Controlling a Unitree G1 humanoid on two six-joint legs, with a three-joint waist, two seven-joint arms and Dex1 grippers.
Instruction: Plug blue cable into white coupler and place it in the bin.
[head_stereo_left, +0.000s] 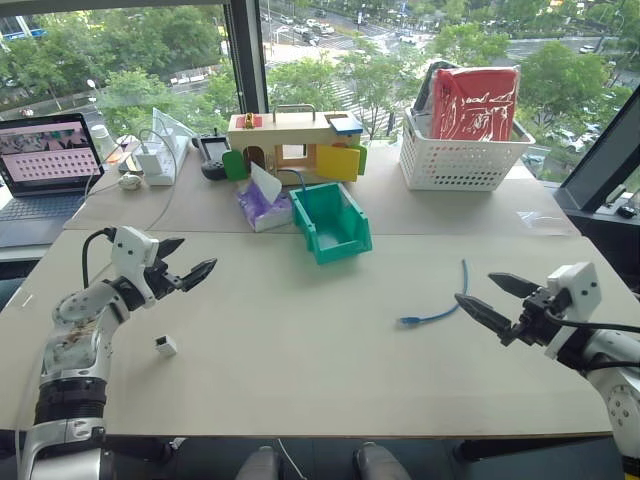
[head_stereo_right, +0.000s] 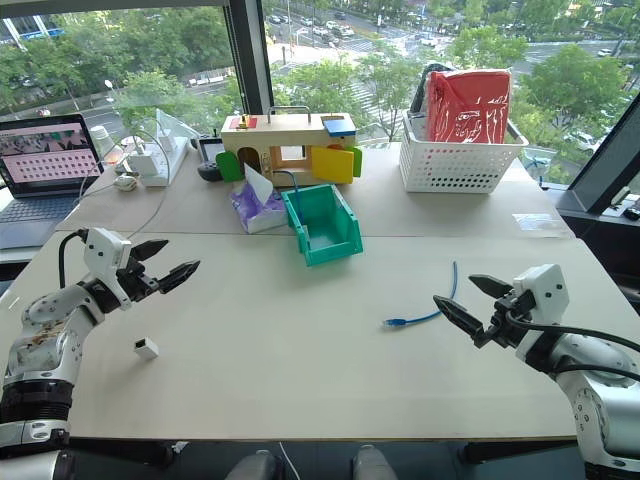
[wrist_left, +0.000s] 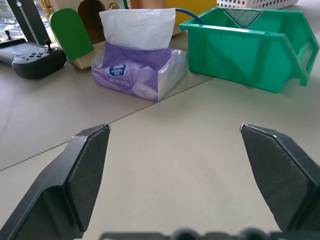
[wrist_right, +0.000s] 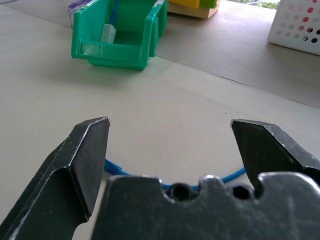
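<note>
The blue cable (head_stereo_left: 440, 308) lies loose in a curve on the right half of the table, and a stretch of it (wrist_right: 116, 169) shows just below my right gripper (head_stereo_left: 475, 288), which hovers open beside it without touching. The white coupler (head_stereo_left: 166, 346) sits alone on the table at the left, in front of and below my left gripper (head_stereo_left: 197, 254), also open and empty. The teal-green bin (head_stereo_left: 330, 220) stands at the table's middle back; a blue cord and a small pale block (wrist_right: 107, 33) show inside it.
A purple tissue pack (head_stereo_left: 262, 205) sits against the bin's left side, with a wooden toy house (head_stereo_left: 295, 145) behind both. A white lattice basket (head_stereo_left: 460, 160) holding a red bag stands at back right. A laptop (head_stereo_left: 45, 160) and a controller (head_stereo_left: 212, 155) are at back left.
</note>
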